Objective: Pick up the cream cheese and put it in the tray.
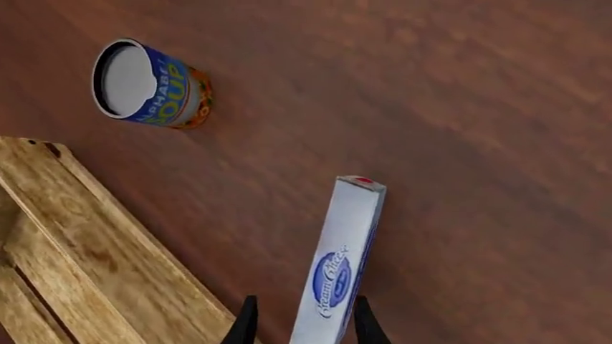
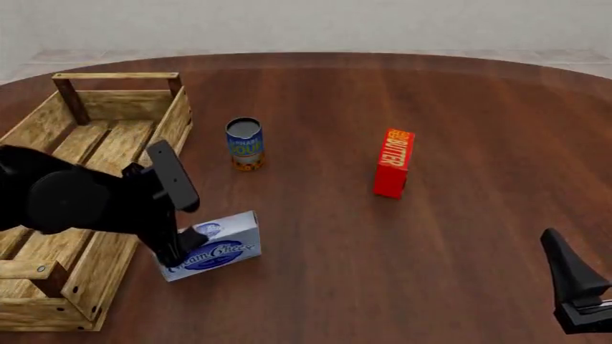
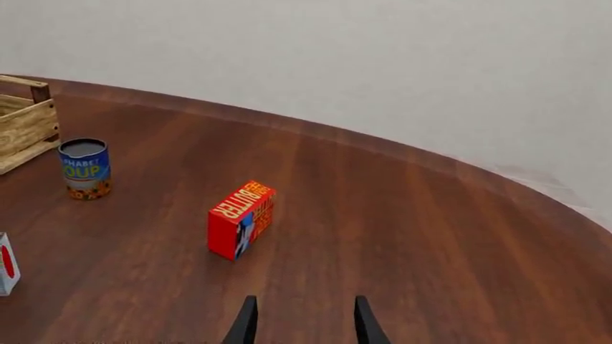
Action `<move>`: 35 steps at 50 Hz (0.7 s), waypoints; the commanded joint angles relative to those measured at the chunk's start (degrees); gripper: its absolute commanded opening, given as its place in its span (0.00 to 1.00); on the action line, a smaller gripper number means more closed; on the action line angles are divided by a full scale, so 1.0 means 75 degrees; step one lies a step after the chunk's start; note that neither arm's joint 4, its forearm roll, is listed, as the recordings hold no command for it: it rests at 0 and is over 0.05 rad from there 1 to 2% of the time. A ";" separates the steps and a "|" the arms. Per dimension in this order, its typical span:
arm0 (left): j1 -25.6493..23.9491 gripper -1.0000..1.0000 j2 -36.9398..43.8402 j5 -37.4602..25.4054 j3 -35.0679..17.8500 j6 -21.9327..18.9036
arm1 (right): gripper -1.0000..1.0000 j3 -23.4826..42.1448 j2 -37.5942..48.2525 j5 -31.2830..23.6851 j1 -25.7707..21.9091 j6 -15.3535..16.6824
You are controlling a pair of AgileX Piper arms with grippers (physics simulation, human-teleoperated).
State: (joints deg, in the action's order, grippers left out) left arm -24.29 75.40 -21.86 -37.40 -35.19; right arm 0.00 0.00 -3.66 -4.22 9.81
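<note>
The cream cheese, a white box with a blue oval logo, stands on its long edge on the table just right of the tray. My left gripper reaches down at the box's left end. In the left wrist view the cream cheese runs between the two dark fingertips of the left gripper, which is open, with a visible gap on one side. The tray of light-wood slats lies close beside it. My right gripper hangs open over bare table at the front right, holding nothing.
A blue soup can stands upright behind the cream cheese, right of the tray's far end. A red butter box stands on edge near the table's middle. The right wrist view shows the butter box, the can and a tray corner.
</note>
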 commanded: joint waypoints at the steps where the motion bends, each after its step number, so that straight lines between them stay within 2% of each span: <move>1: 0.0101 1.00 0.0275 0.0231 0.0190 -0.0051 | 1.00 0.0000 0.0000 -0.0027 -0.0052 0.0025; 15: -0.0203 1.00 0.0459 0.0325 0.0429 0.0195 | 1.00 0.0000 0.0000 -0.0034 -0.0046 0.0025; 35: 0.0311 1.00 0.0971 0.0667 0.0527 -0.0022 | 1.00 0.0000 0.0000 -0.0064 -0.0057 0.0015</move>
State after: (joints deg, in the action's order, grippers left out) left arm -23.21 81.15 -17.89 -33.84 -34.85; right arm 0.00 0.00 -4.03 -4.60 9.92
